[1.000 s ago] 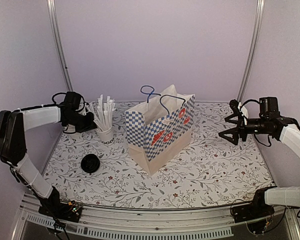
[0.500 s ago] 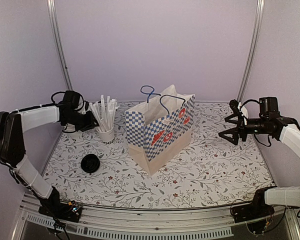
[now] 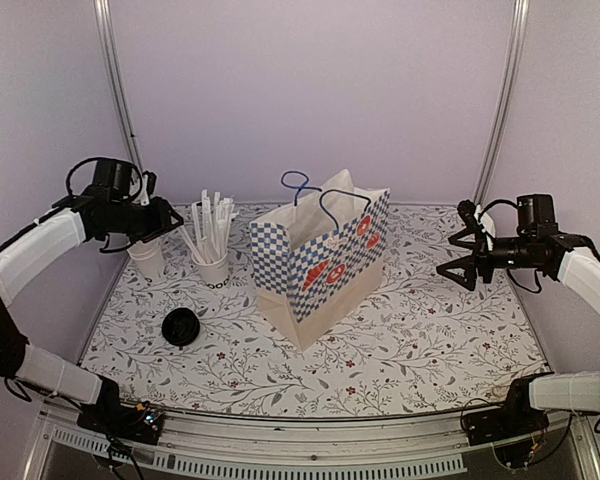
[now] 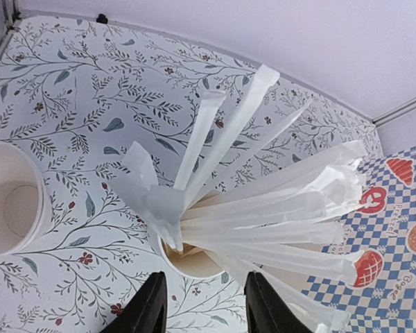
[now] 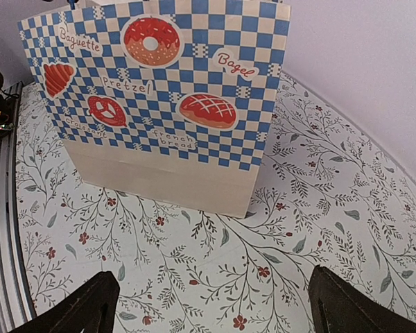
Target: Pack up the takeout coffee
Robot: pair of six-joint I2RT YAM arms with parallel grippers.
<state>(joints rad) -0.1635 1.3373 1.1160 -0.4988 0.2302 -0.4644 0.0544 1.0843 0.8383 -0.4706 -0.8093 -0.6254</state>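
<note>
1. Location is noted first: a loose round black lid lies flat near the left edge of the desk (image 3: 430, 340), toward the near-left corner. It is well apart from the checkered bag (image 3: 320, 260) in the middle.
2. The left pincer (image 3: 158, 222) is released and holds nothing. It hangs high near the far-left corner, above the plain white cup (image 3: 147, 258) and the cup of white sticks (image 3: 212, 262). In the left wrist view these two cups are seen below the fingers, and the black lid is not seen at all.
3. The right pincer (image 3: 458, 245) is also released and empty, raised near the right edge and turned toward the bag.
4. The step in hand is judged to be the reach to the lid. The left pincer should be carried toward the near edge until the black lid is centred between the jaws, and the sticks should not be brushed on the way.
5. The grip is best taken on the edge of the lid, with mild force, since the lid may be bent.
6. The coffee, when packed, should be kept upright, lifted higher than the rim of the bag, and lowered past the blue handles (image 3: 306, 184) into the opening.
</note>
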